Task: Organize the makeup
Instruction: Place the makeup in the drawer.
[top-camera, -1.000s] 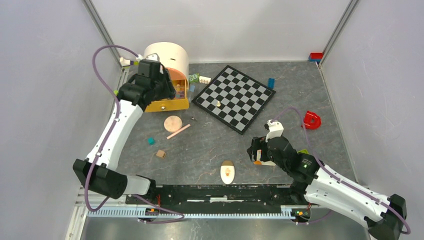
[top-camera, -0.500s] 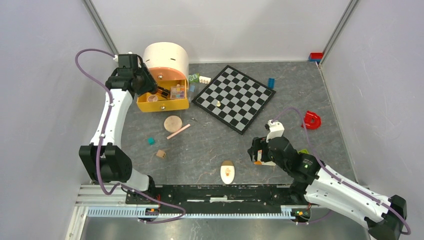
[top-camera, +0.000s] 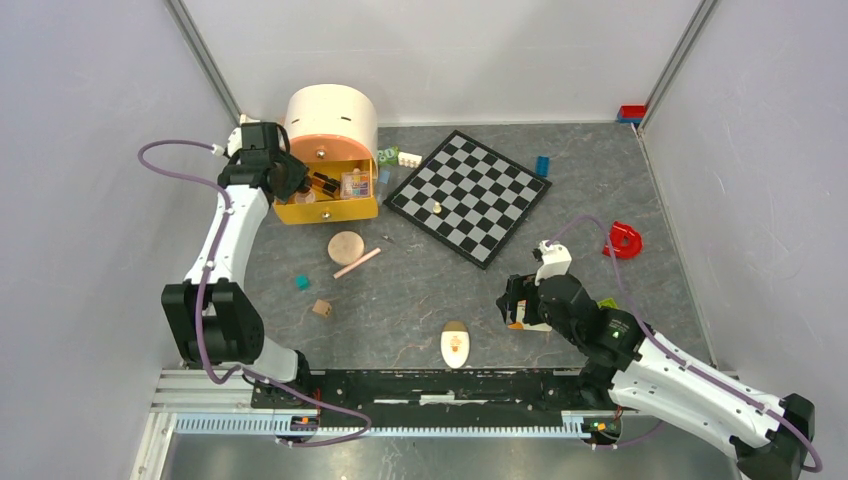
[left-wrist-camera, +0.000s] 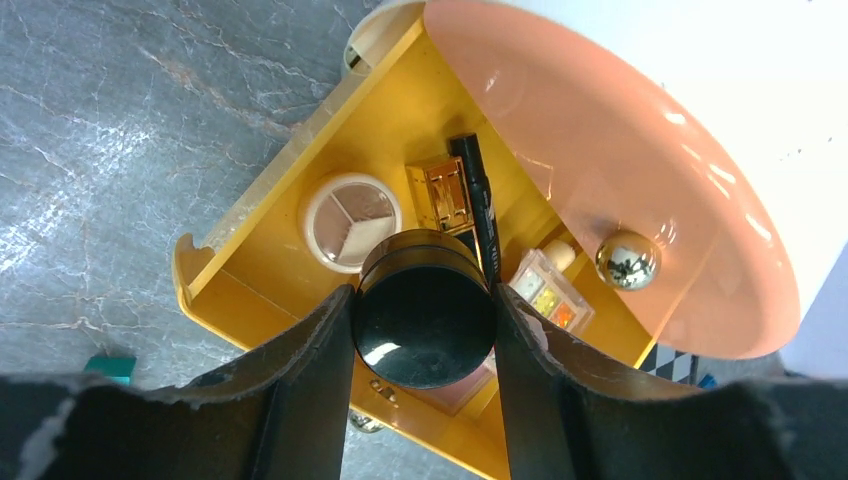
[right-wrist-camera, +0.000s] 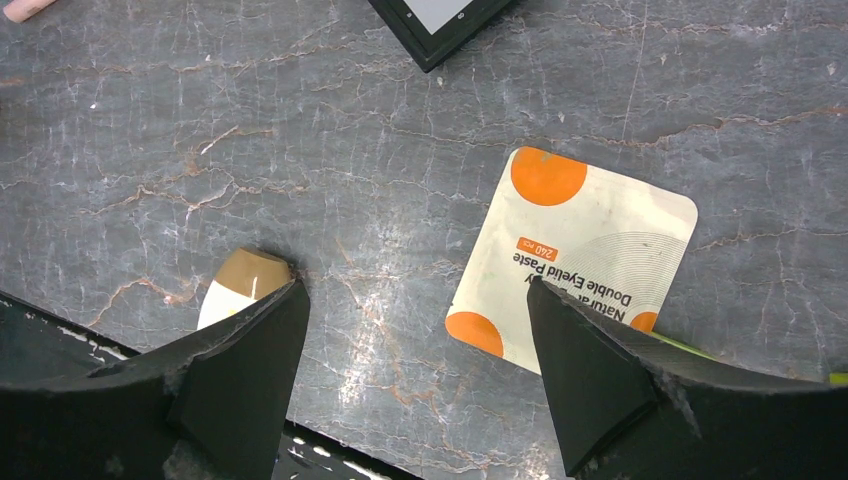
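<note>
Nearest to the arm bases, the right claw (right-wrist-camera: 420, 400) stands wide open low over the grey table (top-camera: 420, 290) and holds nothing, w/ bare table btw. its fingers. By one finger lies the cream tube (right-wrist-camera: 240, 285) w/ a brown cap, partly hidden under that finger. By the other finger the white-orange sachet (right-wrist-camera: 575, 260) lies flat, its near edge passing under the finger (its print reads upside down from this camera). Further out, approx. mid-table on the left side, are a wooden cube (top-camera: 321, 308) and a teal cube (top-camera: 301, 282), apart from each other. Beyond them is the round peach compact (top-camera: 346, 246), w/ a pink stick (top-camera: 357, 263) just beside it; if they touch, I cannot tell. To the right of these the chessboard (top-camera: 470, 195) lies turned like a diamond, and a red piece (top-camera: 624, 240) sits near the right wall. At the far left the yellow drawer (left-wrist-camera: 260, 260) stands pulled out of a round box (top-camera: 332, 118) w/ a peach front and a silver knob (left-wrist-camera: 625, 260). The left claw (left-wrist-camera: 424, 330) is over this drawer, its fingers pressed on both sides of a black jar (left-wrist-camera: 425, 300); whether the jar touches the drawer bottom I cannot tell. In the drawer lie the round blush palette (left-wrist-camera: 350, 220), a gold case (left-wrist-camera: 440, 195), the black pencil (left-wrist-camera: 477, 195) beside the case, and the eyeshadow palette (left-wrist-camera: 545, 295), partly behind the jar.
</note>
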